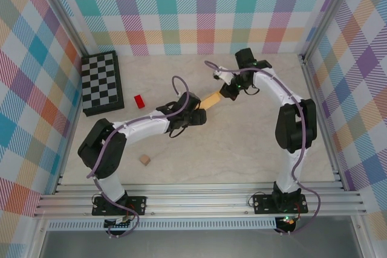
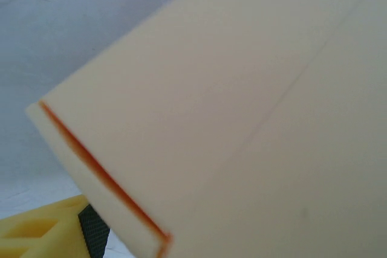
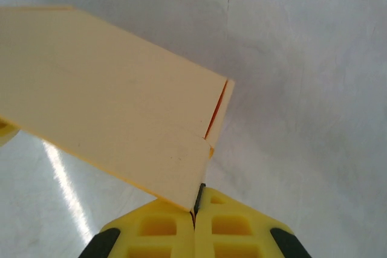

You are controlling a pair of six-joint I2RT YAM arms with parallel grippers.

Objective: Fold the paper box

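Observation:
The paper box (image 1: 211, 98) is a flat pale yellow-orange card rectangle held off the table between my two arms. My right gripper (image 1: 225, 92) is at its right end. In the right wrist view the yellow fingers (image 3: 157, 228) are pressed together on the corner of the paper box (image 3: 109, 101), beside an orange slit, so the right gripper (image 3: 195, 200) is shut on it. My left gripper (image 1: 196, 113) is still part open around the left end. Up close, the paper box (image 2: 242, 119) covers most of the left wrist view. One yellow finger (image 2: 42, 234) shows with its black pad against the card's edge; the other is hidden.
A folded black-and-white chessboard (image 1: 101, 83) lies at the back left. A small red block (image 1: 139, 101) sits just right of it, close to the left arm. A small tan cube (image 1: 144, 159) rests nearer the front. Plaid walls enclose the table on three sides.

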